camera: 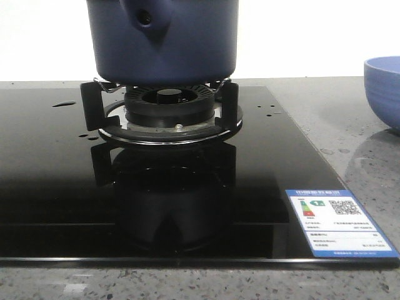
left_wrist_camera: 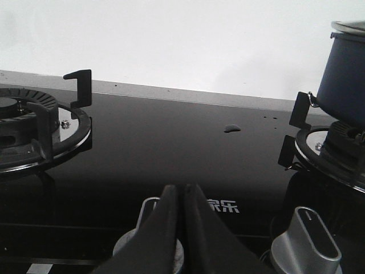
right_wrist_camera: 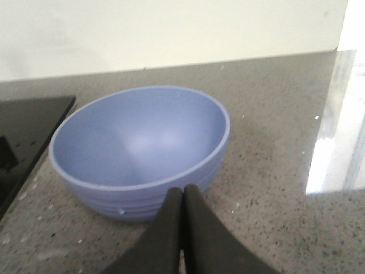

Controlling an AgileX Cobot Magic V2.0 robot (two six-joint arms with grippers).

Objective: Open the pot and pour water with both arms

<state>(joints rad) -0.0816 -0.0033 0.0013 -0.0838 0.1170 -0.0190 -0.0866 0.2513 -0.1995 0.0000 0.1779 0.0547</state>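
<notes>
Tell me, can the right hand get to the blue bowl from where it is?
Probably yes. The right hand is shut and sits just in front of the blue bowl, with nothing between them. The bowl stands alone on the grey counter, beside the stove. The hand would need to open first.

Pot (camera: 164,47): large, round, dark navy blue with smooth matte sides; upright on the black supports of the stove's right burner.
Pot handle (camera: 145,17): short stubby handle with a round hole, on the side turned toward the front camera.
Pot top: cut off in the front view; the left wrist view shows a pale rim or lid edge (left_wrist_camera: 349,27).
Water (camera: 64,104): clear drops and a small wet patch on the black glass beside the burner.
</notes>
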